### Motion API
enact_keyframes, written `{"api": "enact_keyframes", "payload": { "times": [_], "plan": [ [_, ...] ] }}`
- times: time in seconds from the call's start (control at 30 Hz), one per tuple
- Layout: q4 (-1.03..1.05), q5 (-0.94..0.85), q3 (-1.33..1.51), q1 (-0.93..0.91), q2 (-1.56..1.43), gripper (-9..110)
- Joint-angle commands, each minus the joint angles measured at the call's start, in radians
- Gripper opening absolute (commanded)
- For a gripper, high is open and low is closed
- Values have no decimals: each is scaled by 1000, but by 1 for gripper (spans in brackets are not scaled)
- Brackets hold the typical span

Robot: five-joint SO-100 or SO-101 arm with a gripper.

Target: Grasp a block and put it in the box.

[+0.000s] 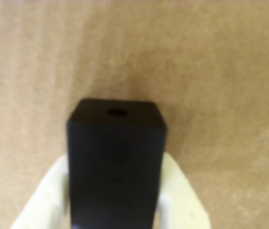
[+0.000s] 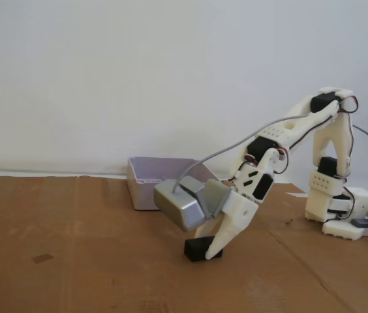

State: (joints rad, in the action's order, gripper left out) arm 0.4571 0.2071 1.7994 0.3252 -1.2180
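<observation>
The block (image 1: 117,129) is a matte black brick with a small hole in its top face, and it fills the lower middle of the wrist view. White fingers (image 1: 46,195) press against both of its sides. In the fixed view the block (image 2: 197,250) rests on the brown cardboard, with my gripper (image 2: 211,252) lowered over it and shut on it. The box (image 2: 146,190), a pale lavender-grey tray, stands behind and to the left of the gripper, partly hidden by the grey camera housing (image 2: 181,205).
Brown cardboard (image 2: 73,248) covers the table, with a seam on the right. The arm's white base (image 2: 337,208) stands at the right with cables trailing off. A white wall is behind. A small mark (image 2: 42,258) lies on the cardboard at the left.
</observation>
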Motion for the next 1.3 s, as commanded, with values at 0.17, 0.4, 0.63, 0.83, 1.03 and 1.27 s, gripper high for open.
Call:
{"api": "enact_keyframes", "payload": {
  "times": [0.17, 0.4, 0.63, 0.83, 1.03, 1.27],
  "plan": [
    [-34, 2, -72, 2, -69, 7],
    [-29, 2, -80, 0, -193, 7],
    [-21, -57, -80, -43, -293, 7],
    [-20, -63, -78, -97, -376, 7],
    [-20, -63, -77, -170, -454, 7],
    [-20, -63, -69, -288, -526, 7]
  ]
}}
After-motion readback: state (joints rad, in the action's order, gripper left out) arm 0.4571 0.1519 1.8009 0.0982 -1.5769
